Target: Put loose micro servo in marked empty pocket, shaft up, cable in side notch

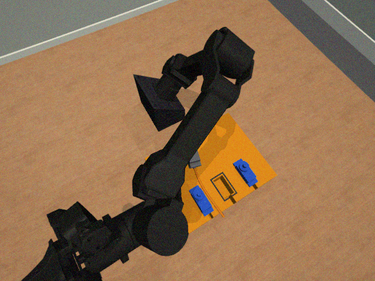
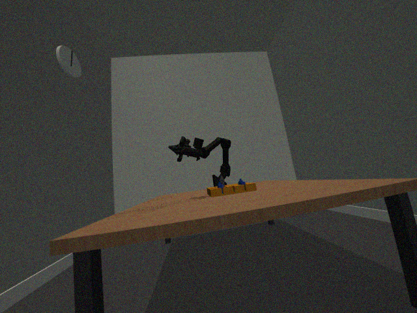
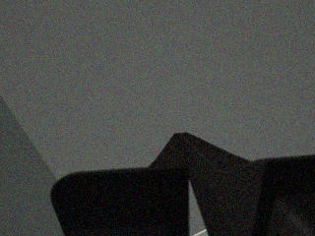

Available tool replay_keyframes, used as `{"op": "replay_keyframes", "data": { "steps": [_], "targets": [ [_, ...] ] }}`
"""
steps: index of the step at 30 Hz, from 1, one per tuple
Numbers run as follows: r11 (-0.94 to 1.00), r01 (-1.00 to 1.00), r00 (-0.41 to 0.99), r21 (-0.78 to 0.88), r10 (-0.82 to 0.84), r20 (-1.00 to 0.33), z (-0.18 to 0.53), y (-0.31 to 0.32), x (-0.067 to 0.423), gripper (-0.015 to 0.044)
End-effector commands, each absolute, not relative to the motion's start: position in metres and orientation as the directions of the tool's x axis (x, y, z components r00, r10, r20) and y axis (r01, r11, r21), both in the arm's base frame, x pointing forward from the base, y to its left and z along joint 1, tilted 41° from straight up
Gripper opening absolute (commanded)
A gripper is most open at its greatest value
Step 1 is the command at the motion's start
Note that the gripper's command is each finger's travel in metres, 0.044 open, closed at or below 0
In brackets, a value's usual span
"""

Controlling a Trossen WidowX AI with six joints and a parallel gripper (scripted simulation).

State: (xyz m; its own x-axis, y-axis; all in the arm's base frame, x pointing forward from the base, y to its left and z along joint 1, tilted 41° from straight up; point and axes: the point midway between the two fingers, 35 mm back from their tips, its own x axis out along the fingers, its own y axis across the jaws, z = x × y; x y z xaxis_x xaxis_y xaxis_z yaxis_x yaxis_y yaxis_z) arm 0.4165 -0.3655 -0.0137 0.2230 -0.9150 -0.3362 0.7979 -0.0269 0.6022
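Note:
The loose grey servo (image 1: 194, 160) lies on the orange deck (image 1: 257, 157) (image 2: 215, 192), partly hidden under the arm in the top view; its shaft is hidden. Its thin orange cable (image 1: 208, 196) runs across the deck between the marked pocket and a blue servo, past the deck's edge. The marked pocket (image 1: 218, 189) is an empty, dark-outlined recess with a side notch towards the near edge. My gripper (image 2: 169, 147) (image 3: 180, 140) is shut and empty, raised well above the table and away from the deck. Its fingertips are cut off at the lower left in the top view.
Two blue servos (image 1: 245, 172) (image 1: 201, 201) sit in the deck on either side of the pocket. The arm's dark base (image 1: 163, 112) stands beside the deck, and the arm passes over the deck's left part. The wrist view shows only walls behind the fingers.

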Motion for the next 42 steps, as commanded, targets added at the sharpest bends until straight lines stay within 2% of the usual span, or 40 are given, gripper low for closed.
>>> {"op": "replay_keyframes", "data": {
  "steps": [1,11,21,32,42],
  "targets": [
    [0.025,0.846,0.273,0.533,-0.879,-0.392,-0.019,-0.351,0.425,0.0],
    [0.208,0.914,0.378,0.35,-0.75,-0.542,-0.027,-0.31,0.443,0.0],
    [0.42,0.884,0.436,0.204,-0.584,-0.685,-0.035,-0.262,0.449,0.0],
    [0.658,0.745,0.438,0.112,-0.356,-0.825,-0.038,-0.201,0.443,0.0],
    [0.832,0.544,0.381,0.113,-0.125,-0.916,-0.035,-0.141,0.425,0.0]
  ]
}}
